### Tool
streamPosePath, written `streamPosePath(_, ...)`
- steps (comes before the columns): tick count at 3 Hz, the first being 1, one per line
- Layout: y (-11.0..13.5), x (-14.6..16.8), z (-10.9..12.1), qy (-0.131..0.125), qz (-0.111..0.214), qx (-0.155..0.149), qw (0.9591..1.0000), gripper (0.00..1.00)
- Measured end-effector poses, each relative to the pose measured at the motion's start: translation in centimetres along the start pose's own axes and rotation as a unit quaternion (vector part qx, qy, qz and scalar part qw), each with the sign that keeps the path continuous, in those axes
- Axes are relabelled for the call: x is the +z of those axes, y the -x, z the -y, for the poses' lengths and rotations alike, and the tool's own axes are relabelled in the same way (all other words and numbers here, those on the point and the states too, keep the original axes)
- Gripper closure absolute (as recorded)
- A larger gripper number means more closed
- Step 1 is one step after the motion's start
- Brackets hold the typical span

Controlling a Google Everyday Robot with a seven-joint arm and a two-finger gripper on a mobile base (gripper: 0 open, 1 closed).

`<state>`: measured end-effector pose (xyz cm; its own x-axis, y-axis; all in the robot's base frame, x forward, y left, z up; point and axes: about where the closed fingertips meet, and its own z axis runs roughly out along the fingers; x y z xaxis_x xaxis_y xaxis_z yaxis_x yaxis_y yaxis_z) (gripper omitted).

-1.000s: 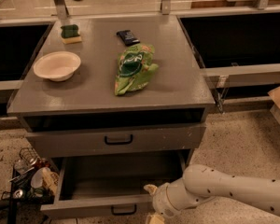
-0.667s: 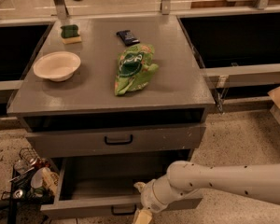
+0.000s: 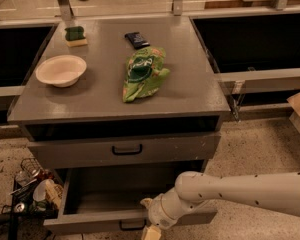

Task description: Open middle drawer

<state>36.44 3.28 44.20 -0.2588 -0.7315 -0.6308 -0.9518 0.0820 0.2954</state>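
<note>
Gripper [image 3: 151, 229] sits low at the bottom edge, against the front panel of the middle drawer [image 3: 90, 220]. The drawer is pulled out, grey inside showing behind the gripper. Black handle [image 3: 130, 227] is just to its left. Whether it grasps anything: cannot tell. Upper drawer [image 3: 65, 154] sits above.

High front view, angled down — tool [image 3: 149, 219] bottom-centre

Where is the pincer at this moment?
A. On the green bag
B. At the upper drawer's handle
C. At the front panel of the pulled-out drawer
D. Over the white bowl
C: the pincer sits low against the front panel of the middle drawer, which is pulled out with its grey inside showing, well below the cabinet top.
</note>
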Motion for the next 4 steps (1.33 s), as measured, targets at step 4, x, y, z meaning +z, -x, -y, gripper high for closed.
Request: streamPosePath(4, -1.0, 0.6, -4.7, 0.092, 0.011, -0.034, 0.9951, 0.00)
